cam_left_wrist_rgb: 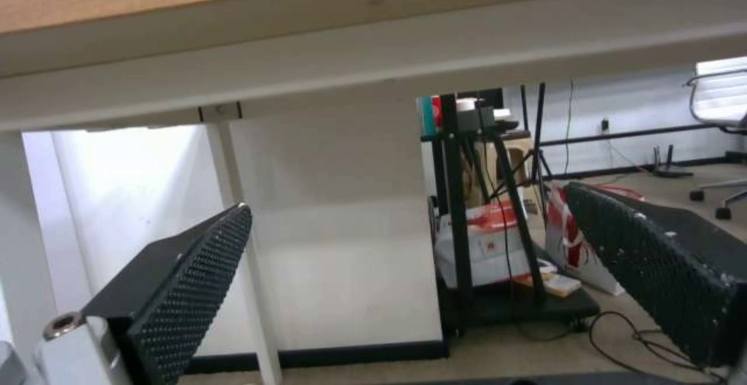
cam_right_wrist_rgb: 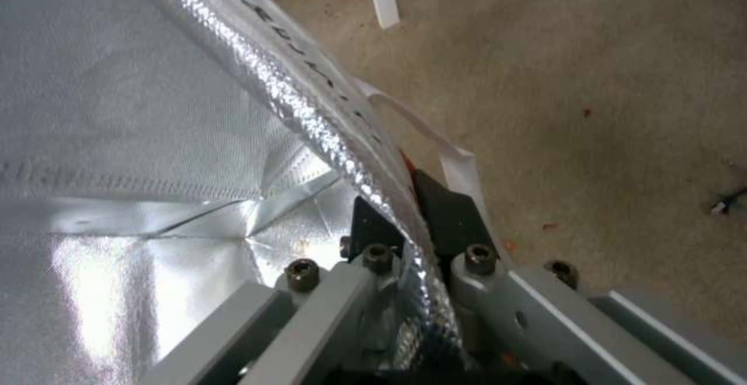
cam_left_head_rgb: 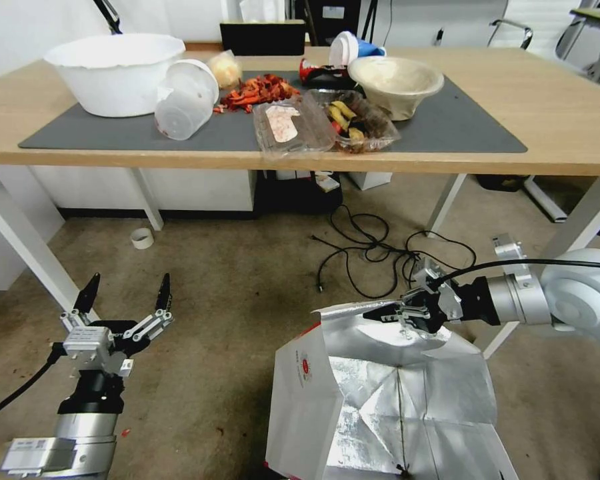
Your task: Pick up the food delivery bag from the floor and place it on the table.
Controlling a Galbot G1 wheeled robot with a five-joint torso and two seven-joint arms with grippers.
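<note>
The food delivery bag (cam_left_head_rgb: pixel 380 407) stands open below the table's front edge, with its foil lining facing up and a small red logo on its white side. My right gripper (cam_left_head_rgb: pixel 388 312) is shut on the bag's far top rim. In the right wrist view the foil rim (cam_right_wrist_rgb: pixel 311 99) runs between the right gripper (cam_right_wrist_rgb: pixel 411 219) and its black pads, and a white strap handle (cam_right_wrist_rgb: pixel 459 160) hangs outside. My left gripper (cam_left_head_rgb: pixel 123 300) hovers open over the floor (cam_left_head_rgb: pixel 233 313), left of the bag and holding nothing. The light-wood table (cam_left_head_rgb: pixel 547 113) carries a grey mat (cam_left_head_rgb: pixel 460 130).
On the mat sit a white bowl (cam_left_head_rgb: pixel 117 70), a tipped plastic tub (cam_left_head_rgb: pixel 185 99), clear food trays (cam_left_head_rgb: pixel 293 127) and a beige bowl (cam_left_head_rgb: pixel 397 80). Black cables (cam_left_head_rgb: pixel 373 253) and a tape roll (cam_left_head_rgb: pixel 142 238) lie on the floor. White table legs (cam_left_head_rgb: pixel 30 250) stand near both arms.
</note>
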